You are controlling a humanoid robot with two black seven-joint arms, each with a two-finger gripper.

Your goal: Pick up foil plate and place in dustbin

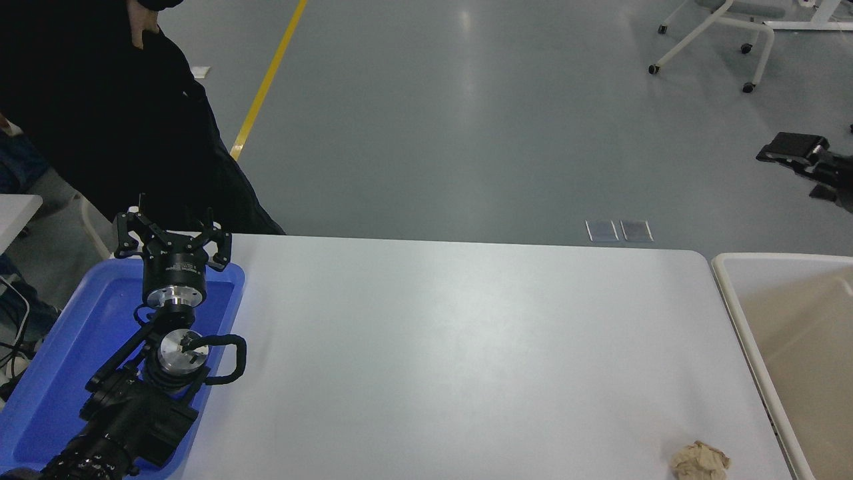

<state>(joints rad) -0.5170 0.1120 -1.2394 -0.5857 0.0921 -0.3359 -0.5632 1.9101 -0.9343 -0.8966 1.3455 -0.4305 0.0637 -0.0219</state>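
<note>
The foil plate does not show anywhere in the head view. The dustbin (733,300) stands at the table's right end, beige with a pale cream rim; the part of its inside that I see holds nothing. My right gripper (793,148) reaches in from the right edge, high over the floor beyond the bin and well above its far rim. My left gripper (170,230) is parked at the lower left over the blue tray, open and empty.
A blue plastic tray (60,347) lies under the left arm. A small tan paper wad (700,461) lies near the table's front right corner. A person in black (100,113) stands at the far left. An office chair (720,33) stands on the floor at the back right.
</note>
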